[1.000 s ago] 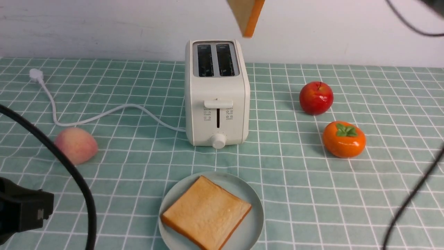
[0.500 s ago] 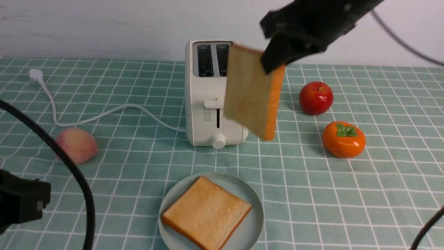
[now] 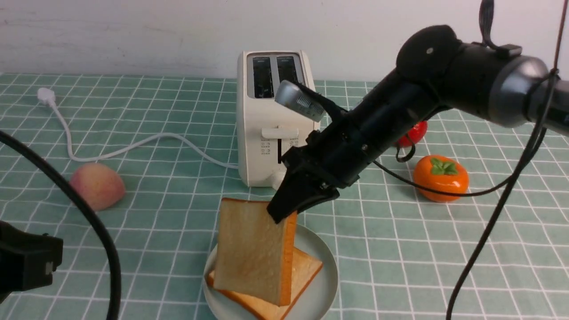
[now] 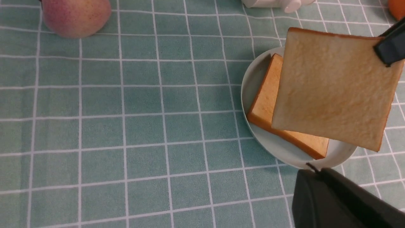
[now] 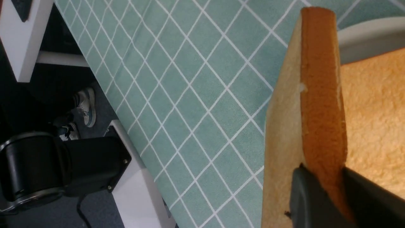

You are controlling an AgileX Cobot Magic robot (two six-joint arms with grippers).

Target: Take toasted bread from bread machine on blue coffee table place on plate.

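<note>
One slice of toasted bread [image 3: 254, 253] hangs nearly upright from its top corner in my right gripper [image 3: 282, 212], which is shut on it. It hangs just over the plate [image 3: 330, 275]. A second slice [image 3: 307, 267] lies flat on that plate; I cannot tell whether the two touch. In the right wrist view both fingers of the gripper [image 5: 326, 179] pinch the orange crust of the held slice [image 5: 319, 95]. The bread machine [image 3: 275, 133] stands behind on the blue coffee table [image 3: 178, 213], both slots empty. My left gripper [image 4: 316, 172] is shut and empty, well to the left of the plate [image 4: 275, 146].
A peach [image 3: 98, 186] lies left of the plate. A persimmon [image 3: 441, 178] sits to the right, with a red apple [image 3: 417, 132] half hidden behind my right arm. The toaster's white cord [image 3: 133, 146] runs left across the cloth to its plug [image 3: 46, 94].
My right arm has swung down from above the toaster to the plate, carrying the slice with it. The left arm has barely moved.
</note>
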